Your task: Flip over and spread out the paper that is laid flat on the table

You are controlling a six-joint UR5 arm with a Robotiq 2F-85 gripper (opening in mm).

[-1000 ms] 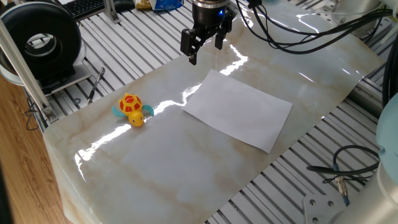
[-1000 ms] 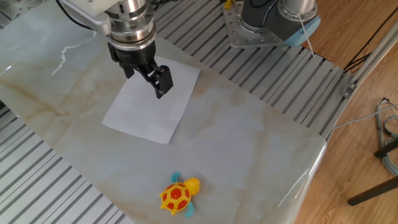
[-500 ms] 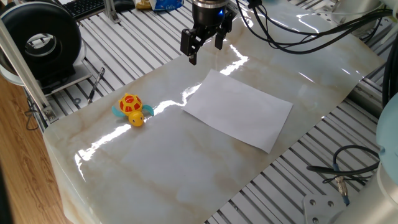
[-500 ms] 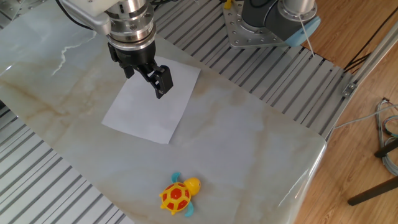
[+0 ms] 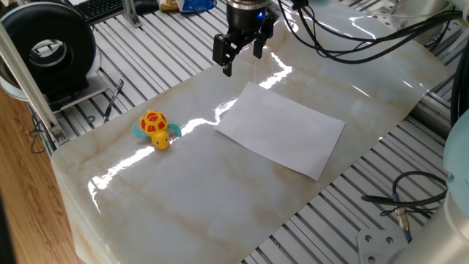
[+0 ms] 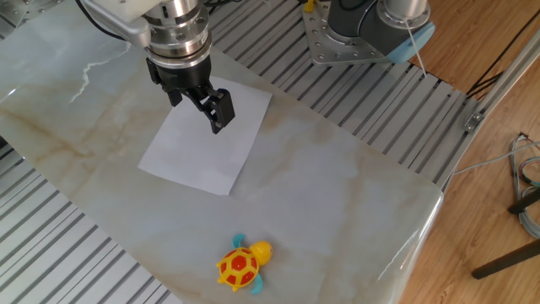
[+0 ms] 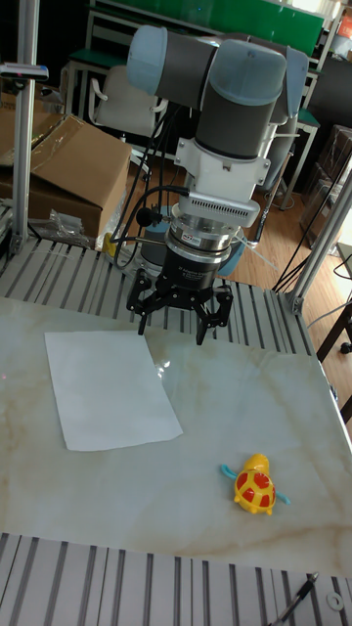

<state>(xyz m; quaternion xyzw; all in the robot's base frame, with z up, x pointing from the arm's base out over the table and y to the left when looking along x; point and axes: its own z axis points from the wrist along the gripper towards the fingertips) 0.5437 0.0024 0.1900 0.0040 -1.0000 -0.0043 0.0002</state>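
The white paper (image 5: 282, 128) lies flat on the marble table (image 5: 220, 194), one short edge toward the toy turtle. My gripper (image 5: 242, 59) hangs open above the table just beyond the paper's far corner, with nothing between its fingers. In the other fixed view the gripper (image 6: 196, 105) stands in front of the upper part of the paper (image 6: 198, 152). The tall fixed view shows the gripper (image 7: 173, 326) above and to the right of the paper (image 7: 112, 386), clear of the sheet.
A yellow and red toy turtle (image 5: 155, 129) sits on the table left of the paper, also seen as turtle (image 7: 256, 486). A black round device (image 5: 55, 48) and a pen (image 5: 113, 99) rest on the ribbed rails at left. Cables (image 5: 410, 198) lie at right.
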